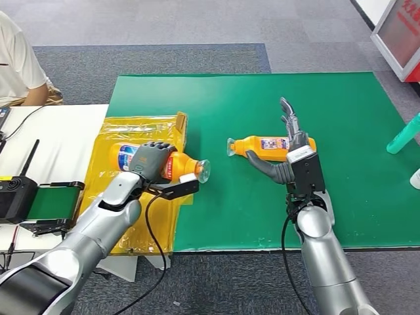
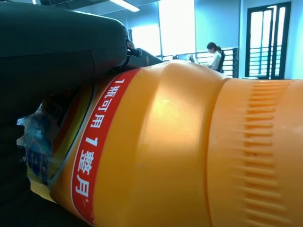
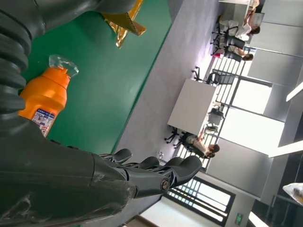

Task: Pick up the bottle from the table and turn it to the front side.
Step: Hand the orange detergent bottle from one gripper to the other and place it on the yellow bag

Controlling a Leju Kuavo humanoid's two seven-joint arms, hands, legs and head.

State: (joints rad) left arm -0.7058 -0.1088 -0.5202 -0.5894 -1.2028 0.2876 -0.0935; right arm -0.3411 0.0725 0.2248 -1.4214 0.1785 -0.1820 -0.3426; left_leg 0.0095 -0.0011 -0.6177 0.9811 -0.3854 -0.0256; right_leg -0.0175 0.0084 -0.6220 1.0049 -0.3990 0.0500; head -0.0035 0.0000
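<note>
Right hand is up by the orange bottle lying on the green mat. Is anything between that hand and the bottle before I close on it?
Nothing visible stands between them. The right hand is open well above the bottle on the mat, thumb on the near side, fingers spread above it. The other bottle, held by the left hand, lies apart over the yellow bag.

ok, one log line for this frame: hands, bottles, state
left hand: holds orange plastic bottle over yellow bag | right hand: open well above second orange bottle lying on green mat | stage: pick
</note>
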